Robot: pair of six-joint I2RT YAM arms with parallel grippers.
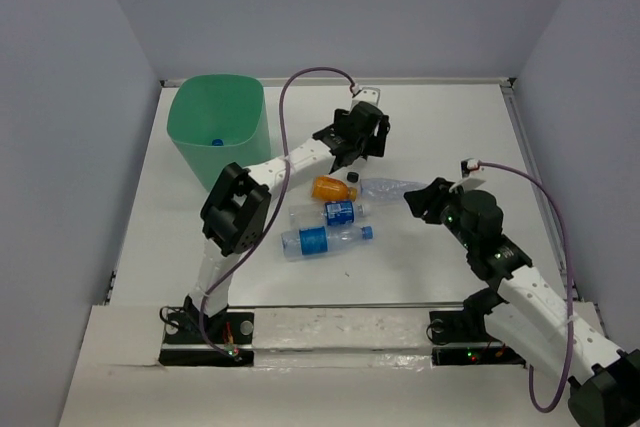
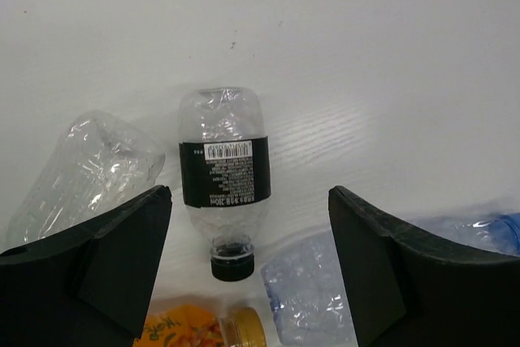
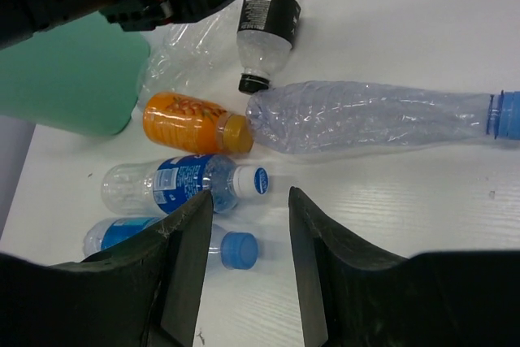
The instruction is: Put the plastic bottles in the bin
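1. The bin is standing at the far left of the white table. A small blue thing is showing inside it, but I cannot tell what it is.
2. Six plastic bottles are lying on their sides in the middle of the table, outside the bin.
3. The left gripper is hanging over the black-labelled bottle. Its fingers are standing wide apart, one on each side of that bottle, and they are holding nothing.
4. The black-labelled bottle is pointing its black cap at the orange bottle.
5. A crushed clear bottle is lying just beside the black-labelled one, on the bin's side.
6. A long clear bottle with a blue cap is lying flat and squashed. Its bottom end is touching the orange bottle's cap.
7. A bottle with a blue label and a white cap is lying just below the orange one in the right wrist view.
8. Another blue-label bottle is lying nearest the arms. Its blue cap is showing through the gap between the right fingers.
9. The right gripper is hanging above the table near these bottles. Its fingers are sitting closer together than the left ones, with a small gap between them, and nothing is caught there.
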